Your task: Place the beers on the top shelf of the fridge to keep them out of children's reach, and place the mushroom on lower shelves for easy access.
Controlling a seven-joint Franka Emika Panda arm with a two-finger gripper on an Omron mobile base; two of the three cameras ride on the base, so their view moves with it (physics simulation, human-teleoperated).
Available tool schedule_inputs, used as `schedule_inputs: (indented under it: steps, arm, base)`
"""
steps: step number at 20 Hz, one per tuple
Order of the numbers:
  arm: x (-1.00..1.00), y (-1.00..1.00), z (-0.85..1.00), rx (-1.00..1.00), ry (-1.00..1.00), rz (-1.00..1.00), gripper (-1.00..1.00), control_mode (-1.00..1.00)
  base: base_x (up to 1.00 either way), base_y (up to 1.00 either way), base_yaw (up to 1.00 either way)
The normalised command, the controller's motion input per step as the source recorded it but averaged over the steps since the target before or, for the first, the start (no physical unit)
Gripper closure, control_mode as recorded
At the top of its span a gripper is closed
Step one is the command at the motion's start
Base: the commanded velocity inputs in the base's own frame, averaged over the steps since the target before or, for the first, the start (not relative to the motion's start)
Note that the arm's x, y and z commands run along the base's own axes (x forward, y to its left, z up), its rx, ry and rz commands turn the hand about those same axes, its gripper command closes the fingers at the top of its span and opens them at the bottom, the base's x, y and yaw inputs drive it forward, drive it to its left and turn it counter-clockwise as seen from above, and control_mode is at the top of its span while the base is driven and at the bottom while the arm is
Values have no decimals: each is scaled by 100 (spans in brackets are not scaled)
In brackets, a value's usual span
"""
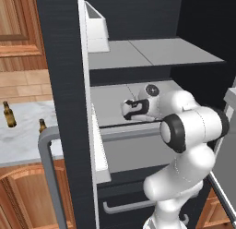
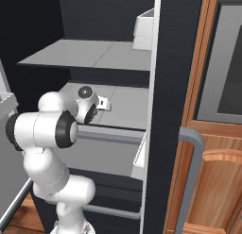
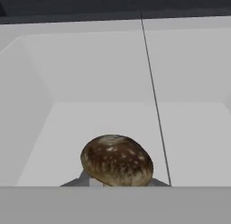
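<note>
The mushroom (image 3: pixel 117 160), a brown speckled cap, sits at the very bottom of the hand view, just over the light-grey lower shelf (image 3: pixel 194 142). My gripper (image 1: pixel 123 109) reaches into the fridge (image 1: pixel 64 85) above that lower shelf (image 1: pixel 108 99) and is shut on the mushroom. From the right side the gripper (image 2: pixel 105 104) shows over the same panel (image 2: pixel 127 108). The top shelf (image 1: pixel 156 52) above it is bare. Two beers (image 1: pixel 8 114) (image 1: pixel 42 125) stand upright on the marble counter at the left, far from the gripper.
A white bin (image 1: pixel 96 32) hangs on the open fridge door by the top shelf. The grey tubular door handle (image 1: pixel 48 172) curves down at the lower left. Wooden cabinets (image 2: pixel 222 134) flank the fridge. A drawer front (image 1: pixel 124 205) lies below the shelves.
</note>
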Motion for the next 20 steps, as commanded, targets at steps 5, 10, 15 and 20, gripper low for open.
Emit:
schedule_inputs:
  steps: [5, 10, 15, 20]
  arm:
    - [29, 0, 0, 0, 0, 1, -100, -100]
    - [-24, 0, 20, -2, 0, 4, -100, -100]
    - [-47, 0, 16, -9, 4, 3, -100, -100]
    - [-91, 2, 1, -15, 13, 4, -100, -100]
  base:
    - [0, 0, 0]
    - [0, 0, 0]
    - [0, 0, 0]
    - [0, 0, 0]
